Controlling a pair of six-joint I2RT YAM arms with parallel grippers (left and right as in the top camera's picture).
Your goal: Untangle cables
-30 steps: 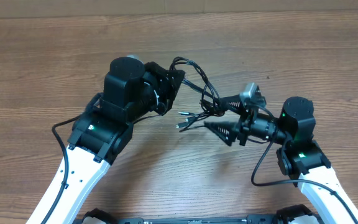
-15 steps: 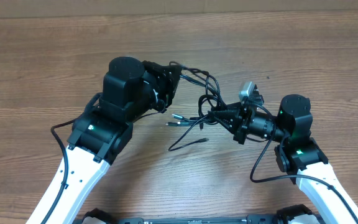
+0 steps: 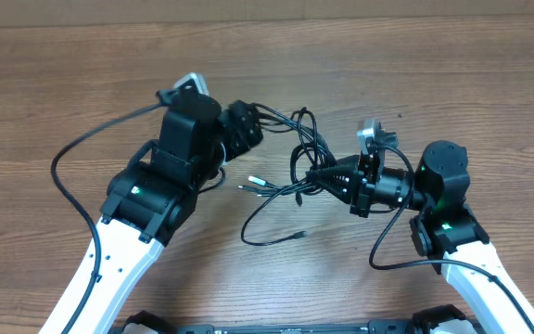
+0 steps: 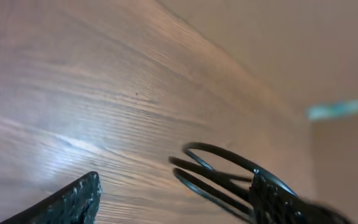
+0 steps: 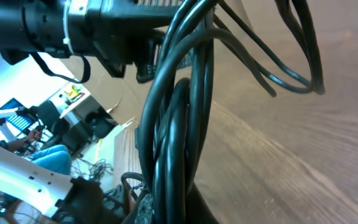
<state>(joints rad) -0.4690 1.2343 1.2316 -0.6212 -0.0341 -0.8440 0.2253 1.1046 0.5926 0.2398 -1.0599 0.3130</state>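
The cables (image 3: 295, 160) are thin black cords looped between both arms at the middle of the wooden table. Silvery plug tips (image 3: 252, 184) point left, and one loose end (image 3: 286, 238) hangs in the air nearer the front. My right gripper (image 3: 319, 174) is shut on the bundled cables (image 5: 185, 143), which rise from between its fingers (image 5: 166, 208). My left gripper (image 3: 247, 128) is open at the cables' far left loops. In the left wrist view the loops (image 4: 219, 171) lie against the right finger (image 4: 272, 199), and the left finger (image 4: 73, 199) stands well apart.
The left arm's own thick wire (image 3: 68, 153) arcs out over the table on the left. Bare wood (image 3: 434, 83) stretches to the back edge at the top. The left arm (image 5: 73, 25) shows at the upper left of the right wrist view.
My left gripper opened off the cable loops and its wrist turned. My right gripper closed on the bundle. A loose cable end dropped toward the front of the table.
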